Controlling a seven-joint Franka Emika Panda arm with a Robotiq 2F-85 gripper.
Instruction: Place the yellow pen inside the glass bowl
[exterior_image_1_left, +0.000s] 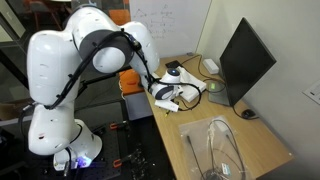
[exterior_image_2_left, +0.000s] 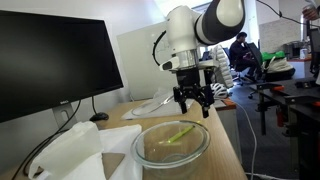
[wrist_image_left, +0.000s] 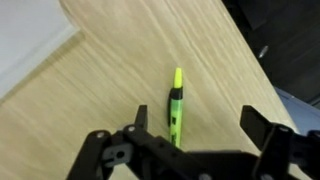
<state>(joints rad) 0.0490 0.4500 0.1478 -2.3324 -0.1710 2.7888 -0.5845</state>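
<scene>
Two-finger gripper (wrist_image_left: 195, 115) spread wide, empty, hovering over the yellow pen (wrist_image_left: 176, 100), which lies flat on the wooden table (wrist_image_left: 130, 50) between the jaws. Pen looks light, rigid, smooth plastic, could roll or skid; I'd pinch mid-barrel, across its width. In an exterior view the glass bowl (exterior_image_2_left: 150, 158) sits near, and the pen shows through its wall, so inside-or-behind is unclear there. Gripper height: roughly 8 cm above the table.

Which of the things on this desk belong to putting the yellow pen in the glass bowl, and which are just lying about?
Belong to the job: yellow pen, lying between the fingers of the open gripper; glass bowl.
Just lying about: monitor; white pad.
</scene>
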